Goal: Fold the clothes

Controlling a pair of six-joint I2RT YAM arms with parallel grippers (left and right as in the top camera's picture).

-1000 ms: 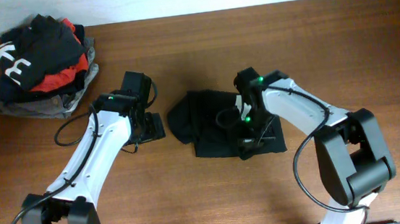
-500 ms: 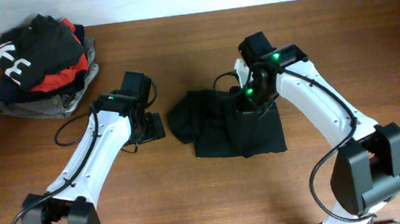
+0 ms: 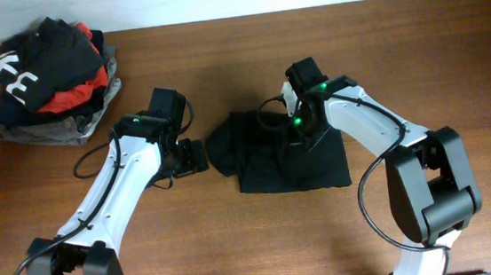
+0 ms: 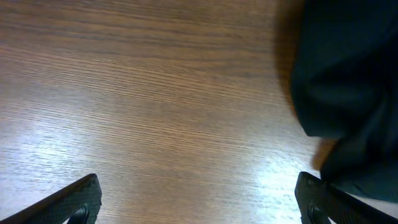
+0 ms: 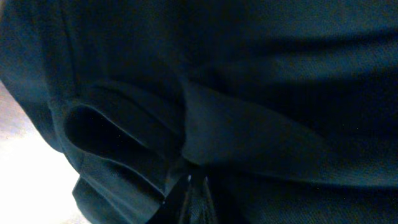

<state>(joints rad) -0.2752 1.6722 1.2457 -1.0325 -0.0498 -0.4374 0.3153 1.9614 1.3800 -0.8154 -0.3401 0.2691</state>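
The black top (image 3: 274,157) lies folded into a rough rectangle at the table's middle, with a bunched lobe at its left end. No logo shows. My right gripper (image 3: 297,131) is over the top's upper middle; in the right wrist view its fingers (image 5: 194,194) are shut on a pinched fold of the black fabric (image 5: 249,124). My left gripper (image 3: 192,156) is open and empty just left of the top, low over bare wood. The left wrist view shows its fingertips wide apart (image 4: 198,202) and the top's left edge (image 4: 348,93) at the right.
A pile of folded garments (image 3: 49,83) sits at the back left: a black one with big white letters over red and grey ones. The wooden table (image 3: 237,245) extends all around; its back edge meets a white wall.
My right gripper swung from the top's right middle up to its back edge, then came slightly left and down with fabric in it. My left gripper shifted slightly right toward the top.
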